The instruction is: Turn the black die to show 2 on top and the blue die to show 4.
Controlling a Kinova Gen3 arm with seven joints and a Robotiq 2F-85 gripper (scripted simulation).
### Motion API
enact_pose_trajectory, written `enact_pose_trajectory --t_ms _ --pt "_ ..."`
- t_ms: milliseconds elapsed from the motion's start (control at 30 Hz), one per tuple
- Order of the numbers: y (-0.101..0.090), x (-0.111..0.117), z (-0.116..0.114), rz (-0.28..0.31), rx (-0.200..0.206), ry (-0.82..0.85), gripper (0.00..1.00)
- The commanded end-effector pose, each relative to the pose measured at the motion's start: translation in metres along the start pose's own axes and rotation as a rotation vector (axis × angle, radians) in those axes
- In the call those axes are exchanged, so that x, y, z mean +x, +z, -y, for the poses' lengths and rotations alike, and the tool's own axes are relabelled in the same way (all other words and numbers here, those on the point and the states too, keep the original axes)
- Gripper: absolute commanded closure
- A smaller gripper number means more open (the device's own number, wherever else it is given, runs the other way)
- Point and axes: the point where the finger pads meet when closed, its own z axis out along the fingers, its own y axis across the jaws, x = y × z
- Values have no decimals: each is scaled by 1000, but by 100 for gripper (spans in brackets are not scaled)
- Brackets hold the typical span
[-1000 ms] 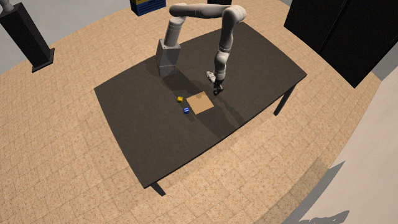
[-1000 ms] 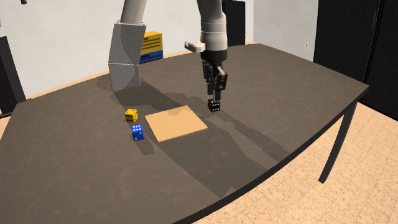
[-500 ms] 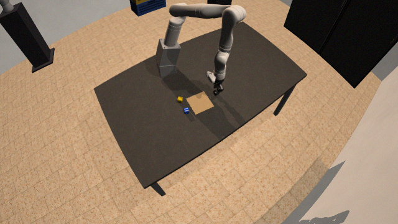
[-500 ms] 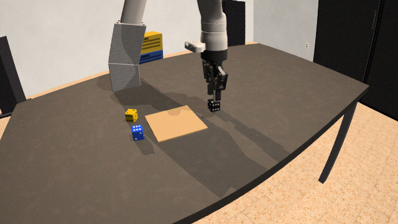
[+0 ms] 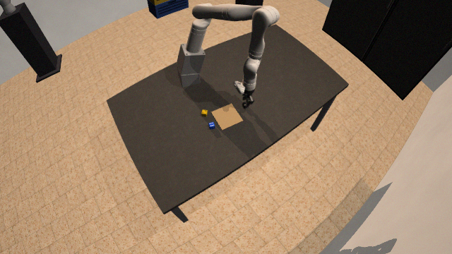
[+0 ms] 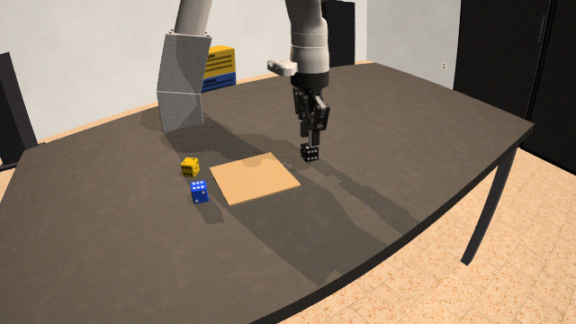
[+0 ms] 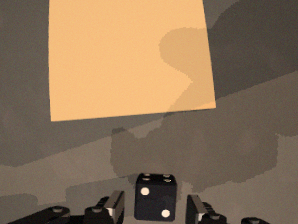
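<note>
With the tan mat (image 5: 227, 117) (image 6: 255, 178) (image 7: 127, 60) at the wrist frame's top, I have the half-open gripper (image 5: 248, 103) (image 6: 309, 139) (image 7: 155, 207), holding nothing, above the black die (image 6: 310, 152) (image 7: 155, 200) at bottom centre, where I should centre and lower evenly before squeezing gently, keeping its apparent 2 uppermost.

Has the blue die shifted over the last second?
No. In the exterior view the blue die sits where it did, just off the same corner side of the mat.
</note>
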Motion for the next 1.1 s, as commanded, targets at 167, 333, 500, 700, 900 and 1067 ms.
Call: enact_pose_trajectory --t_ms 167,333,500,700,900,1067 --pt "-1 0 1 0 1 0 54" --pt "-1 0 1 0 1 0 54" --pt "-1 0 1 0 1 0 54" --pt "0 0 1 1 1 0 54" --pt "4 0 1 1 1 0 54" --pt "13 0 1 0 1 0 54"
